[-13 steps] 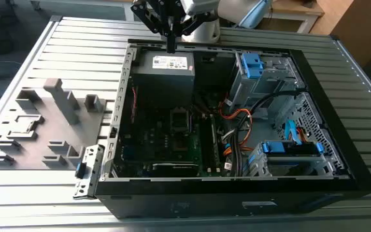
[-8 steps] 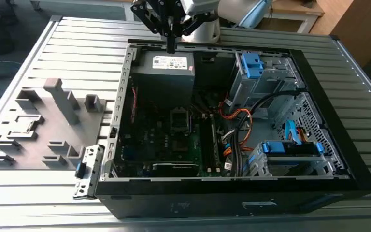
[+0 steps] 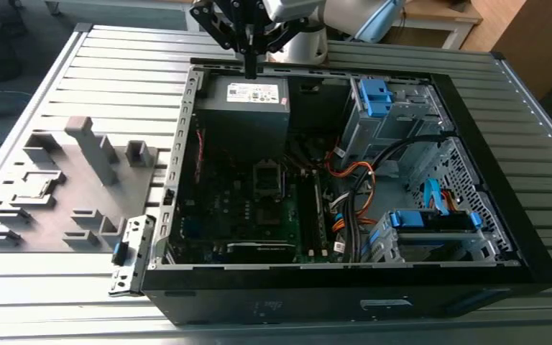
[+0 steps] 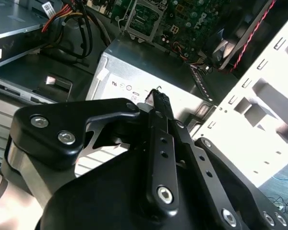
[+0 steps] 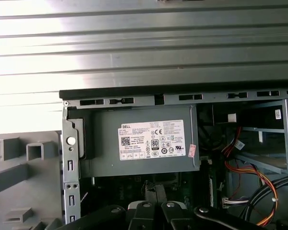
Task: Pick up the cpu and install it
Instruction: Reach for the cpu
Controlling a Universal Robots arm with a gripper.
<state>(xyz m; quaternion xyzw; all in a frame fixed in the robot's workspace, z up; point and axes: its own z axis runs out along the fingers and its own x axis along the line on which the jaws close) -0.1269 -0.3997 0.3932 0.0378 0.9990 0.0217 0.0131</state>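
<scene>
I judge the pick not yet begun. My gripper hangs over the far edge of the computer case, above the grey power supply. Its jaws are drawn narrow, with nothing I can see between them. What I take for the cpu lies in a recess of the grey tray, beside the case toward the edge of the table on the exterior view's left, well apart from the gripper. Picking it would call for wider jaws and a square approach on so thin a chip. The socket is too small for me to tell whether it stands open, and the chip itself is barely made out.
</scene>
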